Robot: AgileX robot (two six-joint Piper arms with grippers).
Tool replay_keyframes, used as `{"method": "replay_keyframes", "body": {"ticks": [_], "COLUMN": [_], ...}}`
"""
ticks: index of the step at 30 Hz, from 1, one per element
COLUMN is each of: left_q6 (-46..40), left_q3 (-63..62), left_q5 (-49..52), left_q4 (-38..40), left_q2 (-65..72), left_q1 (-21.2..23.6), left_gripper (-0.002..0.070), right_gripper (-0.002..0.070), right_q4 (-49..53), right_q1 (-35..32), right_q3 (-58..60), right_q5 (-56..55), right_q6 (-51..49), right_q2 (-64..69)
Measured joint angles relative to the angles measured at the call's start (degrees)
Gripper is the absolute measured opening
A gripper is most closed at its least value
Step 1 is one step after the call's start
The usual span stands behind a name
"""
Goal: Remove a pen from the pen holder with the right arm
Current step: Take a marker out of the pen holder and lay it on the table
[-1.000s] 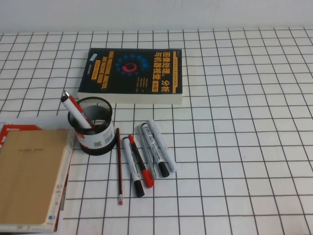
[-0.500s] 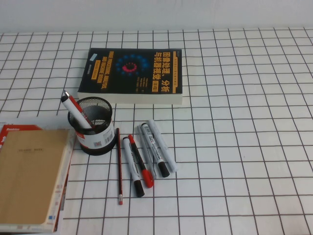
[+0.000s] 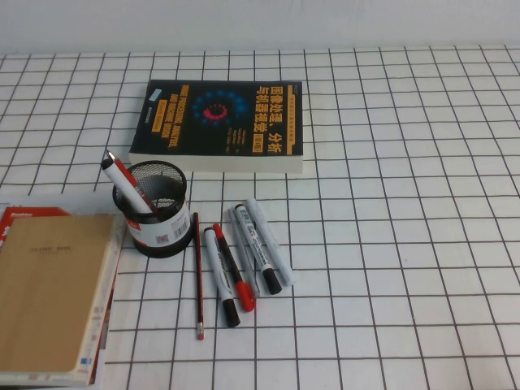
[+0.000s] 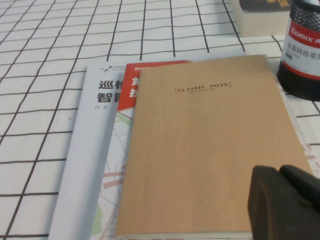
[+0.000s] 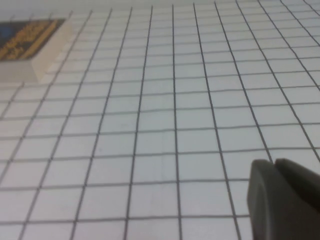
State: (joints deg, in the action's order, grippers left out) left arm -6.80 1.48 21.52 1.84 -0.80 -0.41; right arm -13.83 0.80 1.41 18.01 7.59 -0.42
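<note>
A black mesh pen holder [image 3: 158, 209] stands at the table's left, with one red and white pen [image 3: 126, 184] leaning out of it to the left. The holder's lower part [image 4: 302, 45] also shows in the left wrist view. Neither arm shows in the high view. My left gripper [image 4: 280, 172] hangs shut over a tan notebook [image 4: 210, 140], nothing between its fingers. My right gripper [image 5: 274, 165] is shut and empty above bare checked tablecloth, far from the holder.
A pencil [image 3: 197, 272] and several markers [image 3: 244, 256] lie just right of the holder. A dark book [image 3: 219, 123] lies behind it. The tan notebook [image 3: 49, 296] sits on booklets at the front left. The table's right half is checked cloth.
</note>
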Motion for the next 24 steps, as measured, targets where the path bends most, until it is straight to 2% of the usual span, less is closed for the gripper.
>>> {"method": "replay_keyframes", "body": {"ticks": [8, 12, 19, 24], "left_q6": [0.0, 0.0, 0.0, 0.0], "left_q3": [0.0, 0.0, 0.0, 0.0], "left_q5": [0.0, 0.0, 0.0, 0.0], "left_q4": [0.0, 0.0, 0.0, 0.0], "left_q2": [0.0, 0.0, 0.0, 0.0], "left_q1": [0.0, 0.0, 0.0, 0.0], "left_gripper": [-0.0004, -0.0004, -0.0004, -0.0004], "right_gripper": [-0.0016, -0.0016, -0.0016, -0.0016], "right_q4": [-21.5, -29.1, -33.9, -34.7], "right_q1": [0.0, 0.0, 0.0, 0.0], "right_q3": [0.0, 0.0, 0.0, -2.2], "right_q5": [-11.3, -13.1, -14.2, -7.4], "right_q6": [0.0, 0.0, 0.0, 0.0], "right_q2": [0.0, 0.0, 0.0, 0.5]}}
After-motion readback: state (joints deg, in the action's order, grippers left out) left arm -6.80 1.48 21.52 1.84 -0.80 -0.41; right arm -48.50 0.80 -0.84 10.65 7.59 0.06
